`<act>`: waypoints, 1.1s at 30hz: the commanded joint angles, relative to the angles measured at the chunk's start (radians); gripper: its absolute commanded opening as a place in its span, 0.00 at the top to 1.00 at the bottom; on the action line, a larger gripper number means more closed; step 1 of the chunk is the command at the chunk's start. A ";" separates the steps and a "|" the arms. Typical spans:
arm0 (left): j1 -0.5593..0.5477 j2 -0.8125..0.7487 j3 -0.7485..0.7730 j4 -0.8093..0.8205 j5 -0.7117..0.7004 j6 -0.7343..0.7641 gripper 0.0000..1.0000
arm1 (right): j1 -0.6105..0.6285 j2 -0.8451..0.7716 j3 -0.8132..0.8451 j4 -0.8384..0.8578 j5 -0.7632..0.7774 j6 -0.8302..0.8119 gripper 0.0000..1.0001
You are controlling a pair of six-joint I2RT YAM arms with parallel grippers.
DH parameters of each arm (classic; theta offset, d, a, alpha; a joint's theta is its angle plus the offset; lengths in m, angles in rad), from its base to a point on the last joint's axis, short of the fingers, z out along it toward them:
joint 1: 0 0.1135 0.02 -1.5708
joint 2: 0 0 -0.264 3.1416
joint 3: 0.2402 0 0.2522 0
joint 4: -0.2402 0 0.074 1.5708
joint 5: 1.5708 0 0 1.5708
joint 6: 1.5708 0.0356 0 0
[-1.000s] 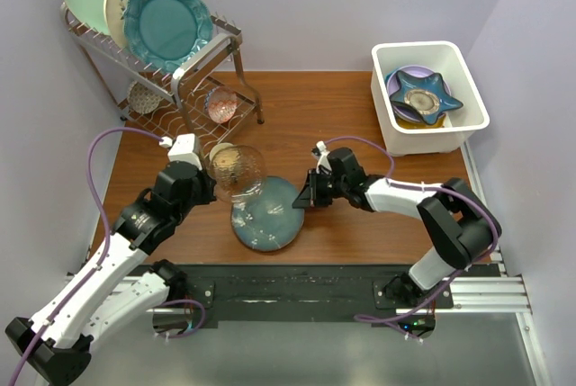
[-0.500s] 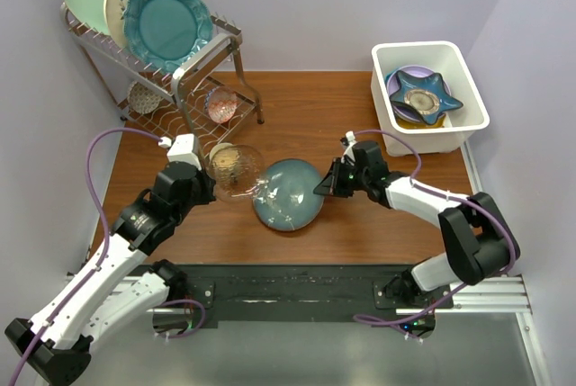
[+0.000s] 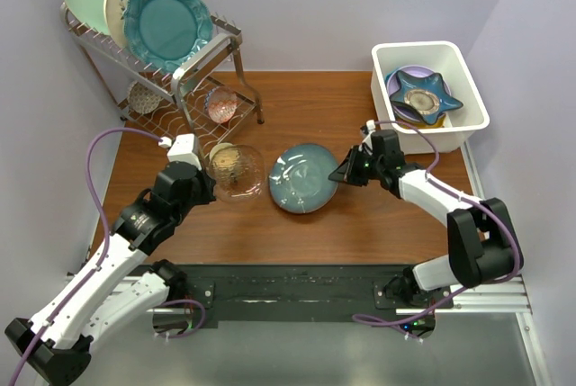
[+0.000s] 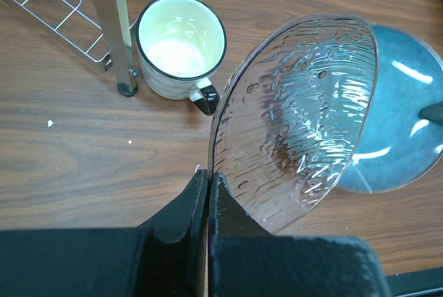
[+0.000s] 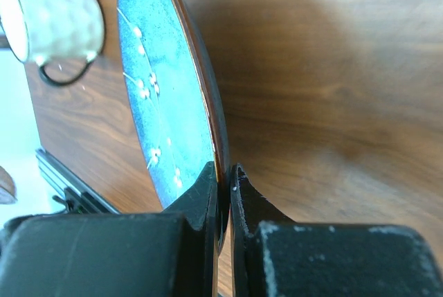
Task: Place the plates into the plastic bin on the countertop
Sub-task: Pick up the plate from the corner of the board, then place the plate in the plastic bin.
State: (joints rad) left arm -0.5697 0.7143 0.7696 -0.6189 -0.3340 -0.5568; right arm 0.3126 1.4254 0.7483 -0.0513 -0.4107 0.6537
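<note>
The right tool [image 5: 225, 172] pinches a blue plate [image 5: 166, 96] by its rim alone, short of the bin [image 3: 430, 47], over the counter [image 3: 306, 107]. So thin a hold may let the plate droop, slip, or knock the bin's wall. The left tool [image 4: 208, 179], clamped on a clear plate's [image 4: 297, 117] rim, sits farther from the bin.

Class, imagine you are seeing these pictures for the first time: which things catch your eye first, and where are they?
Two plates are gripped by their rims over the middle of the countertop. The left gripper pinches a clear ribbed glass plate near a cream cup, and the right gripper pinches a glossy blue plate. At the far right, the white plastic bin already holds stacked plates.
</note>
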 commanded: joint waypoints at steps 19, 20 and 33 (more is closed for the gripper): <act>0.007 0.002 -0.006 0.039 0.007 0.005 1.00 | -0.130 -0.002 0.325 0.054 -0.099 0.026 1.00; 0.007 0.002 -0.006 0.039 0.010 0.005 1.00 | -0.133 0.001 0.333 0.054 -0.102 0.027 1.00; 0.007 0.007 -0.007 0.042 0.015 0.006 1.00 | -0.202 0.015 0.413 0.096 -0.132 0.110 1.00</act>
State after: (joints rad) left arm -0.5697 0.7204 0.7696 -0.6170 -0.3248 -0.5568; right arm 0.1307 1.4715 1.0565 -0.1123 -0.4629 0.6880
